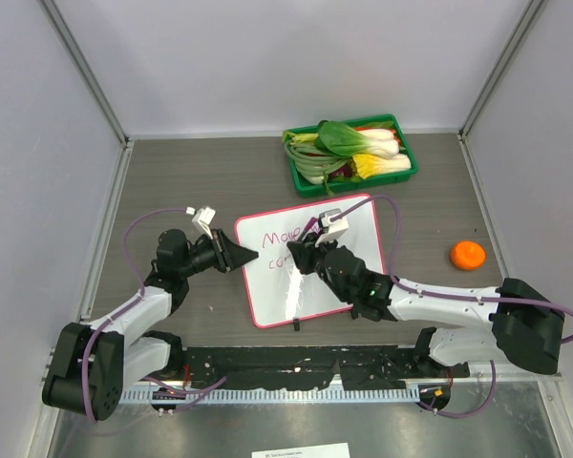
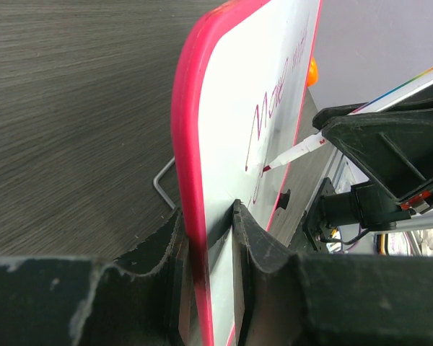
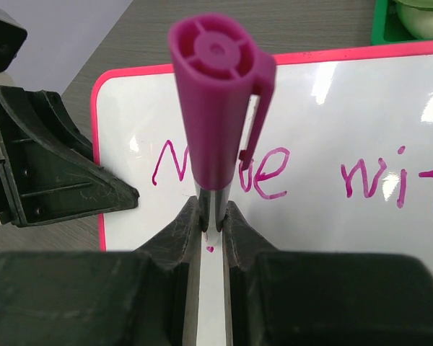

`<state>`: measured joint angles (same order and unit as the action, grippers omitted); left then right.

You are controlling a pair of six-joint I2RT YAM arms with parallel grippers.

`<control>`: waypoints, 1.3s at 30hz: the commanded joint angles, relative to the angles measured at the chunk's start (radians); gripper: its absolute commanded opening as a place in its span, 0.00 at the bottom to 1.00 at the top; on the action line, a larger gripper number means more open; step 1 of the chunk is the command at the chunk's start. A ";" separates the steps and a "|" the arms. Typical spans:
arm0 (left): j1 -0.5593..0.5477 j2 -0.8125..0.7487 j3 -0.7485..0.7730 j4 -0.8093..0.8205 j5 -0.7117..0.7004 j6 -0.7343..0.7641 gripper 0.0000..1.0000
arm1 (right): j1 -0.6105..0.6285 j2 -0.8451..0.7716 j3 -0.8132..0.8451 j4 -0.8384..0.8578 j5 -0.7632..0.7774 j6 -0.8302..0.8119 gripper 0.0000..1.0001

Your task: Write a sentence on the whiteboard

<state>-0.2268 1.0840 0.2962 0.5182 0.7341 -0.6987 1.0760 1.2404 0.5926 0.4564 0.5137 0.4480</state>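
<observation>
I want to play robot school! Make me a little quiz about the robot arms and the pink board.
1. True or false: the left gripper pinches the edge of the whiteboard.
2. What colour is the marker held in the right gripper? A green, B purple, C black.
3. Fill in: in the top view, the orange fruit lies to the board's ____.
Key: 1 true; 2 B; 3 right.
</observation>
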 commanded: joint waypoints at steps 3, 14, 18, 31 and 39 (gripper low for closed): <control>0.001 0.002 -0.017 -0.049 -0.087 0.113 0.00 | -0.007 0.004 0.024 0.030 0.049 -0.002 0.01; 0.003 -0.001 -0.015 -0.050 -0.087 0.114 0.00 | -0.005 -0.033 -0.027 -0.021 0.003 0.029 0.01; 0.003 -0.004 -0.017 -0.050 -0.087 0.116 0.00 | -0.005 -0.042 -0.043 -0.025 -0.007 0.040 0.01; 0.003 -0.007 -0.017 -0.055 -0.091 0.117 0.00 | -0.005 -0.041 -0.027 -0.007 0.012 0.040 0.01; 0.003 -0.007 -0.017 -0.055 -0.091 0.117 0.00 | -0.021 -0.029 0.021 0.004 0.037 0.017 0.01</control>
<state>-0.2268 1.0821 0.2962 0.5148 0.7334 -0.6987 1.0706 1.2045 0.5552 0.4385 0.4938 0.4900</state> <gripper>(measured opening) 0.254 0.172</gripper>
